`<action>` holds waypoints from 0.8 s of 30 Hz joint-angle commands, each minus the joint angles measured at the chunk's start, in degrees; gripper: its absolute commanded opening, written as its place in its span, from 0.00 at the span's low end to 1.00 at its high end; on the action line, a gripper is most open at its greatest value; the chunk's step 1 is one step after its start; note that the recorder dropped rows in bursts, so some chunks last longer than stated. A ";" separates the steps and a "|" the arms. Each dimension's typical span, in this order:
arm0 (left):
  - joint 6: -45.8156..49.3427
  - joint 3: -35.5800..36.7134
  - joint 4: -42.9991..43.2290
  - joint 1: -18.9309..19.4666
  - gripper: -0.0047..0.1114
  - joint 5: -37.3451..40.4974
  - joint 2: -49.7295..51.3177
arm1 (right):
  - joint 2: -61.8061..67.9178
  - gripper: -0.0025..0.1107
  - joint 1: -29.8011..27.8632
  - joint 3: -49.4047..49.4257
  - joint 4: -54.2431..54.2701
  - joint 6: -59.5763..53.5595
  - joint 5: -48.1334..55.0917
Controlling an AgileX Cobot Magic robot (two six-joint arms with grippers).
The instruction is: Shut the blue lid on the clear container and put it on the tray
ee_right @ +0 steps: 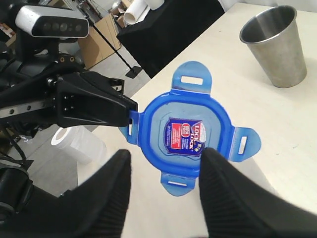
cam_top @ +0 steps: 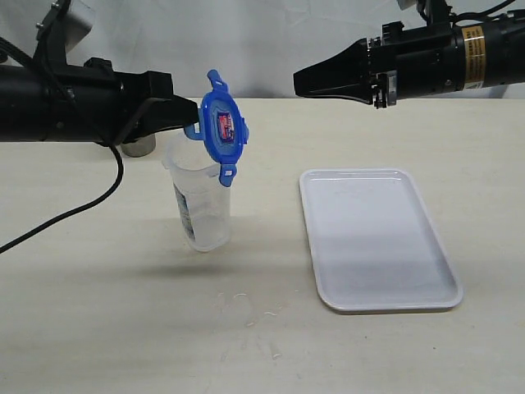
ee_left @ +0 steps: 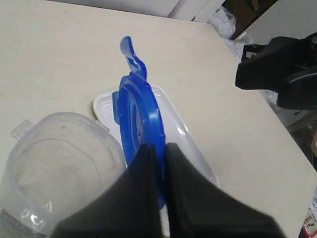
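Your left gripper [cam_top: 194, 116] pinches the blue lid [cam_top: 223, 127] on edge just above the clear container [cam_top: 202, 207] near the tray [cam_top: 385, 175], right gripper [cam_top: 299, 82] spread empty, so tip it flat before pressing

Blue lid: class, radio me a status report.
Left gripper shut on blue lid, held on edge above container. Right gripper open, holding nothing. Nothing blocks container mouth.
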 commanded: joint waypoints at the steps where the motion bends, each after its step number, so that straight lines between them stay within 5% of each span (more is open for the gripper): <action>1: 0.34 0.06 -0.44 0.24 0.04 -1.67 -0.18 | -0.03 0.25 0.02 0.27 0.02 -0.81 -0.04; 6: 0.34 0.06 -0.59 0.24 0.04 -3.01 -0.18 | -0.03 0.06 0.02 0.35 0.02 -2.39 -0.04; 24: 0.37 0.06 -0.13 4.05 0.04 -1.39 -0.18 | -0.03 0.06 0.02 0.35 0.02 -2.82 -0.04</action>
